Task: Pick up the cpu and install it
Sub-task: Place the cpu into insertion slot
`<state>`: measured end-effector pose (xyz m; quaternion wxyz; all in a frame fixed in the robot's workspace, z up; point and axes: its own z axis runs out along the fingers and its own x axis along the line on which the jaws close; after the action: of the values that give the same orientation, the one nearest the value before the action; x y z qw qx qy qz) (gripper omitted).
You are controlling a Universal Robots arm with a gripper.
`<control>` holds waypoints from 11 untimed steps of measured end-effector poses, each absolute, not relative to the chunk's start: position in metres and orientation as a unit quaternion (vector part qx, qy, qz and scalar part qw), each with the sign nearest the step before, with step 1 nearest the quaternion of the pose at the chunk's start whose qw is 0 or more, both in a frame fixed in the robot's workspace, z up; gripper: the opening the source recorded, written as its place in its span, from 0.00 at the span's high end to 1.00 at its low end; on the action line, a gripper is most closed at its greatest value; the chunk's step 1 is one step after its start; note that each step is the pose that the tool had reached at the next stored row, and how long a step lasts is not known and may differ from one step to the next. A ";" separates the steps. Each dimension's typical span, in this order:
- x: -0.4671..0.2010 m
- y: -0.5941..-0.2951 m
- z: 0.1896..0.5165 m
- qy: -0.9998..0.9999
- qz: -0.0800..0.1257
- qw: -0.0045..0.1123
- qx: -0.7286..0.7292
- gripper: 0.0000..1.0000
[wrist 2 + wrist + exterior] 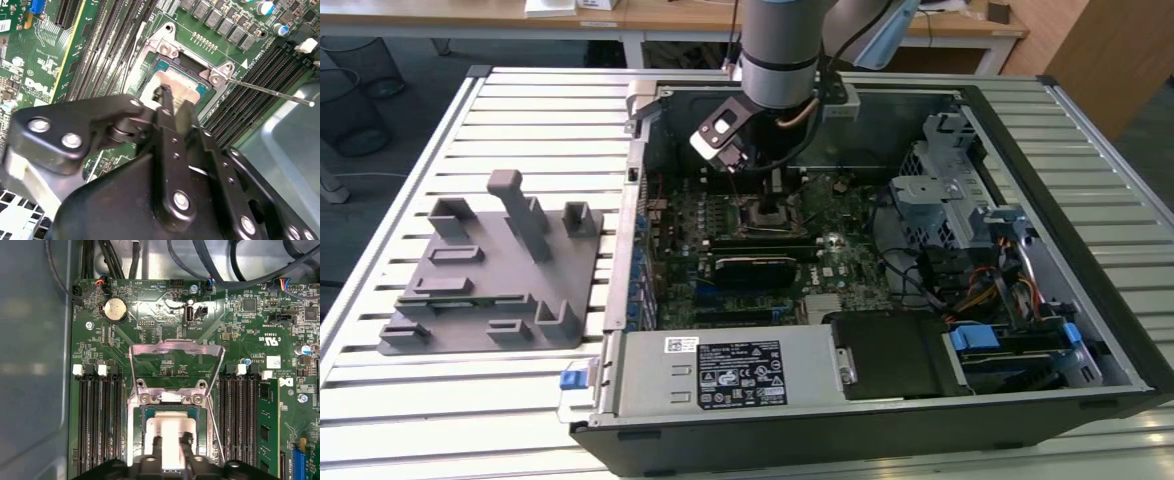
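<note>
The cpu (170,426) lies flat in the motherboard's socket, its pale silver top showing inside the teal socket edge; the second wrist view has the cpu (178,80) just beyond the fingertips. My gripper (171,440) hangs directly over its middle, with the two dark fingers a narrow gap apart and nothing between them. The silver top shows through that gap. In the exterior view the gripper (769,193) reaches down into the open computer case above the socket (767,214). The socket's metal load plate (177,365) stands flipped up and its thin lever (270,93) is swung out.
A grey plastic tray with upright posts (494,270) lies on the slatted table at the exterior view's left. Memory slots (97,420) flank the socket, one holding a module (267,425). The case walls (1107,330), drive cage (947,190) and cables (961,290) crowd the exterior view's right.
</note>
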<state>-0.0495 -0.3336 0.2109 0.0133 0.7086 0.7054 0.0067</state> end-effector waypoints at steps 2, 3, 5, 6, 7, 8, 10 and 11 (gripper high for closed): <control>-0.049 -0.334 0.211 0.705 0.007 0.013 0.709 0.83; -0.049 -0.334 0.211 0.705 0.007 0.013 0.709 0.83; -0.049 -0.334 0.212 0.705 0.007 0.013 0.709 0.89; -0.049 -0.334 0.212 0.705 0.007 0.013 0.709 0.89; -0.049 -0.334 0.212 0.705 0.007 0.013 0.709 0.89; -0.049 -0.334 0.212 0.705 0.007 0.013 0.709 0.89; -0.049 -0.334 0.213 0.705 0.007 0.013 0.709 0.89; -0.049 -0.334 0.213 0.705 0.007 0.013 0.709 0.89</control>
<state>-0.0495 -0.3336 0.2128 0.0132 0.7086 0.7054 0.0066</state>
